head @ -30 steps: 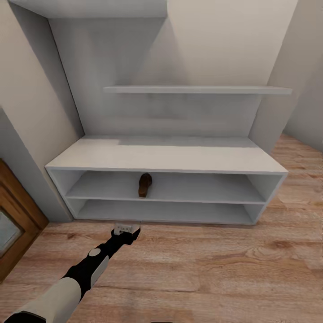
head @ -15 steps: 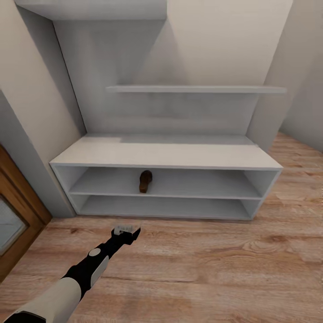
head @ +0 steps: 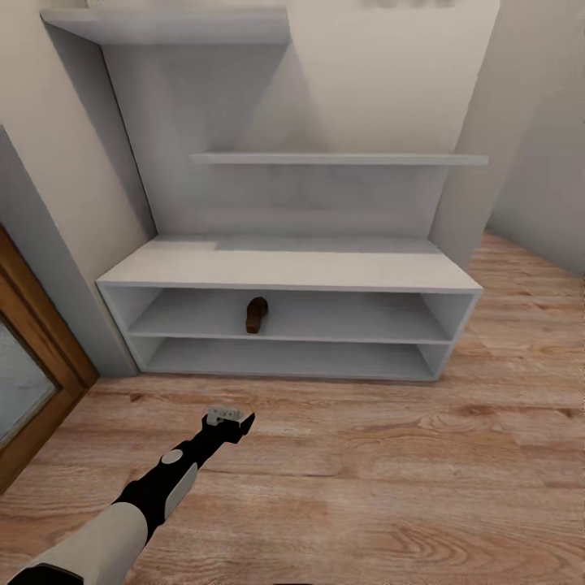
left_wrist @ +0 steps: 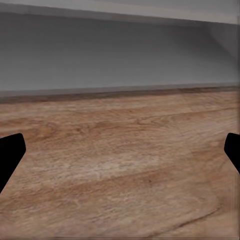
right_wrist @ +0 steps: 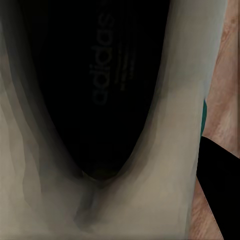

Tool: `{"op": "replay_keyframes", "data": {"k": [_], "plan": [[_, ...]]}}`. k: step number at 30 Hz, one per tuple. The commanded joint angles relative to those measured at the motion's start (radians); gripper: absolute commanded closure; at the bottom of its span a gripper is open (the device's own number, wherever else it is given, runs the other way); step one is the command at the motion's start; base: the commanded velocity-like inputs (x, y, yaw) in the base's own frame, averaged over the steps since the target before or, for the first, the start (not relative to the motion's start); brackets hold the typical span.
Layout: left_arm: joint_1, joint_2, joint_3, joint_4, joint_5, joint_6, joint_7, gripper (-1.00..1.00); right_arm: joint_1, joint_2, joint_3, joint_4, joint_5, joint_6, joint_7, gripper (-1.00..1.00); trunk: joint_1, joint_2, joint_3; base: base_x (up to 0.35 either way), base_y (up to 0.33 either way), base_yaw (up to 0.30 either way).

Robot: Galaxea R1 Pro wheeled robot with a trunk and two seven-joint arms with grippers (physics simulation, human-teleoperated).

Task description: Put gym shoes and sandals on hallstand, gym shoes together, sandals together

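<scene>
The left gripper is held out over the wood floor in front of the shoe rack, a little off its front edge and not touching it. In the left wrist view its two dark fingertips are seen far apart at the edges of the picture, with nothing but floor boards between them — the jaws stand wide and carry nothing.

In the right wrist view a gym shoe is seen pressed close to the camera: its pale upper, dark inside with a printed brand name, and a sliver of teal lining at the edge. A black finger lies against the shoe's side, and the right gripper is clamped on the shoe.

Beyond the left gripper, one dark-brown sandal is found on the rack's upper open shelf — left of the middle, lengthwise front to back.
</scene>
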Motion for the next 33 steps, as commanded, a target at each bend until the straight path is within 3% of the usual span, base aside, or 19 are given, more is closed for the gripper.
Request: {"op": "replay_keyframes", "data": {"k": [1,10,11,14,16,17,18,19,20,21,22,25,26,27,30,33], "plan": [[-0.001,0.001,-0.007,0.001,0.010,-0.003,-0.001,-1.00,-0.001,0.000,0.000,-0.001,0.002,0.005,0.001,1.00,0.000,0.000,-0.001,-0.059,-0.041,0.000],[-0.001,0.004,-0.005,0.000,0.008,-0.001,-0.001,-1.00,-0.001,0.005,0.001,0.000,0.002,0.007,0.000,1.00,0.000,0.000,-0.001,-0.013,-0.009,0.000],[-0.001,0.059,-0.004,0.000,0.012,-0.001,-0.047,-1.00,-0.001,0.008,0.019,0.000,0.002,0.007,0.000,1.00,0.000,0.000,-0.001,0.000,0.000,0.000],[-0.001,0.106,-0.004,0.001,0.014,-0.002,-0.157,-1.00,-0.001,0.009,0.064,0.001,0.002,0.007,0.000,1.00,0.000,0.000,-0.001,0.000,0.000,0.000],[-0.001,0.137,0.003,0.001,0.016,-0.003,-0.273,-1.00,-0.001,0.009,0.110,0.001,0.002,0.007,0.001,1.00,0.000,0.000,-0.001,0.000,0.000,0.000],[-0.001,0.158,0.015,0.001,0.017,-0.004,-0.354,-1.00,-0.001,0.009,0.146,0.001,0.002,0.006,0.001,1.00,0.000,0.000,-0.001,0.000,0.000,0.000],[-0.001,0.168,0.025,0.001,0.017,-0.005,-0.395,-1.00,-0.001,0.009,0.167,0.001,0.001,0.006,0.001,1.00,0.000,0.000,-0.001,0.000,0.000,0.000],[-0.001,0.186,0.047,0.001,0.017,-0.008,-0.470,-1.00,-0.001,0.010,0.216,0.001,0.000,0.006,0.002,1.00,0.000,0.000,-0.001,0.000,0.000,0.000],[-0.001,0.204,0.084,0.001,0.016,-0.026,-0.553,-1.00,-0.001,0.010,0.306,0.001,-0.001,0.005,0.002,1.00,0.000,0.000,-0.001,0.000,0.000,0.000],[-0.001,0.212,0.106,0.001,0.015,-0.045,-0.589,-1.00,-0.001,0.011,0.376,0.001,-0.002,0.005,0.003,1.00,0.000,0.000,-0.001,0.000,0.000,0.000],[-0.001,0.215,0.114,0.002,0.014,-0.056,-0.602,-1.00,-0.001,0.011,0.415,0.001,-0.003,0.005,0.003,1.00,0.000,0.000,-0.001,0.000,0.000,0.000],[-0.001,0.239,0.138,0.006,0.011,-0.101,-0.645,-1.00,-0.001,0.012,0.661,0.002,-0.009,0.006,0.001,1.00,0.000,0.000,-0.001,0.000,0.000,0.000],[-0.001,0.242,0.140,0.006,0.010,-0.106,-0.648,-1.00,-0.001,0.012,0.696,0.002,-0.010,0.007,0.001,1.00,0.000,0.000,-0.001,0.000,0.000,0.000],[-0.001,0.250,0.144,0.007,0.006,-0.119,-0.657,-1.00,-0.001,0.013,0.809,0.008,-0.013,0.056,0.000,1.00,0.000,0.000,-0.001,0.000,0.000,0.000],[-0.001,0.253,0.145,0.007,0.004,-0.127,-0.659,-1.00,-0.013,0.020,0.853,0.062,-0.014,0.185,0.003,1.00,0.000,0.000,-0.001,0.000,0.000,0.000],[-0.001,0.254,0.145,0.007,0.000,-0.128,-0.659,-1.00,-0.076,0.029,0.864,0.102,-0.015,0.239,0.005,1.00,0.000,0.000,-0.001,0.000,0.000,0.000]]}}
